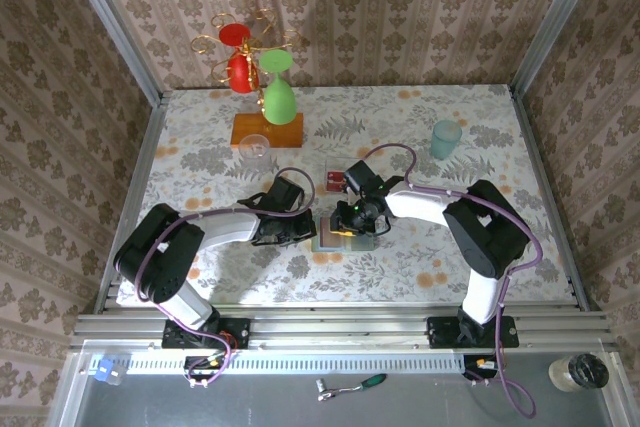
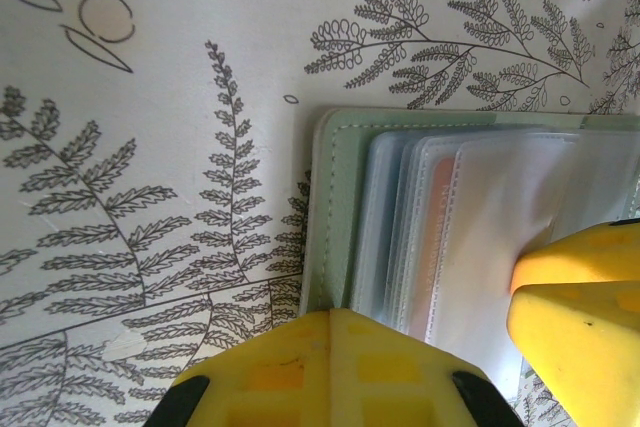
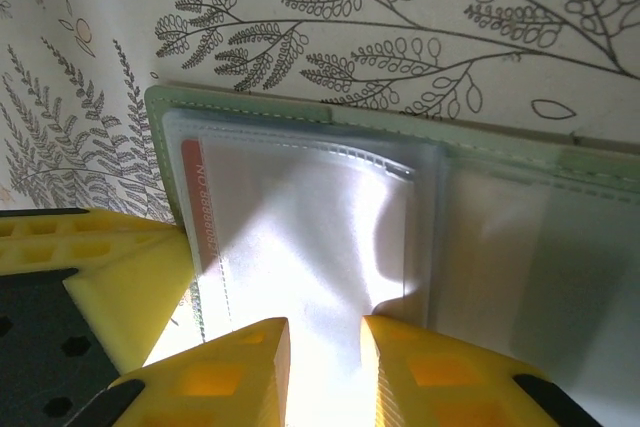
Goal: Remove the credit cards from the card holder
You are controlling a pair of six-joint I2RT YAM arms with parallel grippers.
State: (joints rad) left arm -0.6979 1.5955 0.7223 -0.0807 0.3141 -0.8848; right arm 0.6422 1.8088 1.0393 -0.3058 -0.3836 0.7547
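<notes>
The overhead camera looks steeply down from behind the arm bases; both wrist cameras peer close onto the open pale-green bifold card holder (image 2: 335, 207) (their shared subject) on the fern-patterned worktop (image 1: 420, 257).

Card (image 3: 192, 209): perhaps "NO 8888888…"

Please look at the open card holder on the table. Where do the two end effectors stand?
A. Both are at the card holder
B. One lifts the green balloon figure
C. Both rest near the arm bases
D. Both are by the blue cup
A: in the top view the left end effector and the right end effector meet over the card holder.
</notes>
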